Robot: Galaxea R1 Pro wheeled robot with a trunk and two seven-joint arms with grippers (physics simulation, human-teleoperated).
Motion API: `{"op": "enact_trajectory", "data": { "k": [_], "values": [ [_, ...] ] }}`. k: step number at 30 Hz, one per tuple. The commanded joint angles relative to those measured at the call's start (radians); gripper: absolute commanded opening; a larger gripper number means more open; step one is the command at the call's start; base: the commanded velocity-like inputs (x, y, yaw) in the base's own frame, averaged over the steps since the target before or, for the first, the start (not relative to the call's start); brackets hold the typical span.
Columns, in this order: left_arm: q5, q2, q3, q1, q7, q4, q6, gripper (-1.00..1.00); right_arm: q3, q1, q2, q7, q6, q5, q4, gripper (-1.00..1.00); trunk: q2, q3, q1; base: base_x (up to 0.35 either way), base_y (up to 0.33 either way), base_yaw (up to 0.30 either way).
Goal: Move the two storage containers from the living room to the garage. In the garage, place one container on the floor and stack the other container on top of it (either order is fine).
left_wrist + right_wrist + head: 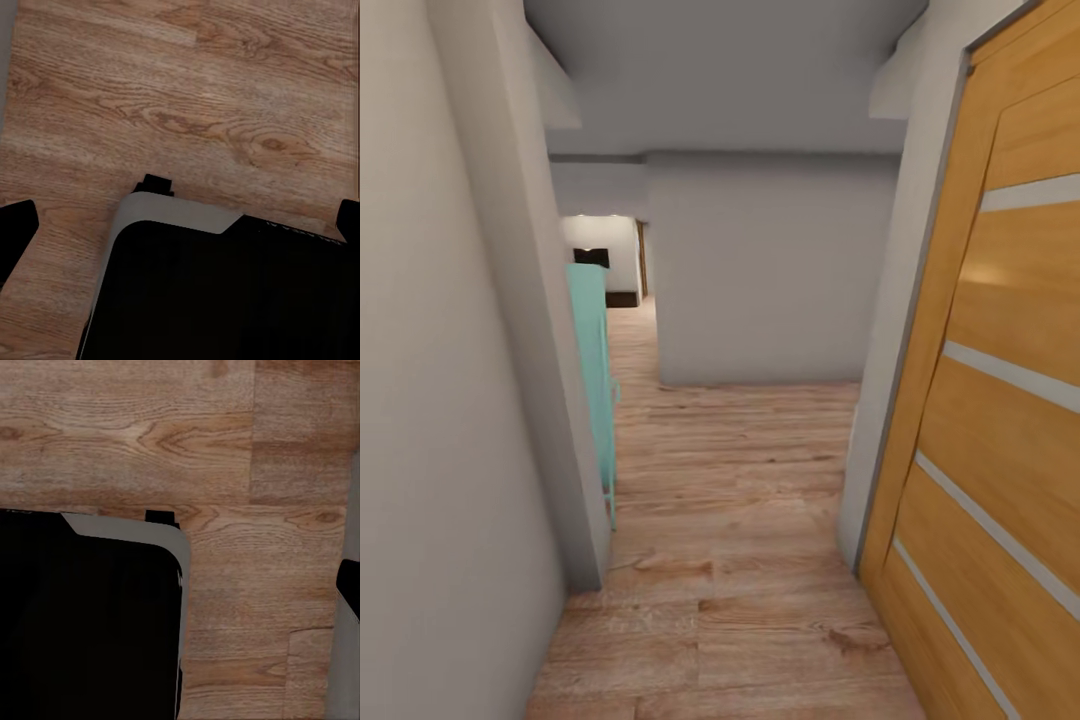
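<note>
I'm in a narrow hallway, wood floor (730,560) at lower centre, orange door (1000,400) at right edge, teal furniture (592,370) at left, grey wall (770,270) ahead, my base (217,292) over planks in both wrist views, my grippers' opening can't be told, containers unseen

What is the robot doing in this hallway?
It is in a narrow hallway with a wood-plank floor, between grey walls, a wooden door on one side and something turquoise on the other. No red bins are in sight, and both wrist cameras look down at the floor past the robot's dark base.
</note>
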Motion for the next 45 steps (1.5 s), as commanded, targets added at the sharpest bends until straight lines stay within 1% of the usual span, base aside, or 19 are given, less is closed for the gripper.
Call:
{"op": "enact_trajectory", "data": {
  "k": [1, 45],
  "values": [
    [0.002, 0.0, 0.008, -0.001, 0.002, 0.001, -0.003, 1.0, 0.009, -0.001, 0.0, -0.001, -0.006, -0.01, 0.003, 1.0, -0.001, -0.002, 0.001, 0.32, 0.0, 0.0],
    [0.002, 0.0, 0.008, -0.001, 0.002, 0.001, -0.003, 1.0, 0.009, -0.001, 0.0, -0.001, -0.006, -0.01, 0.003, 1.0, -0.001, -0.002, 0.001, 0.32, 0.0, 0.0]
  ]
}}
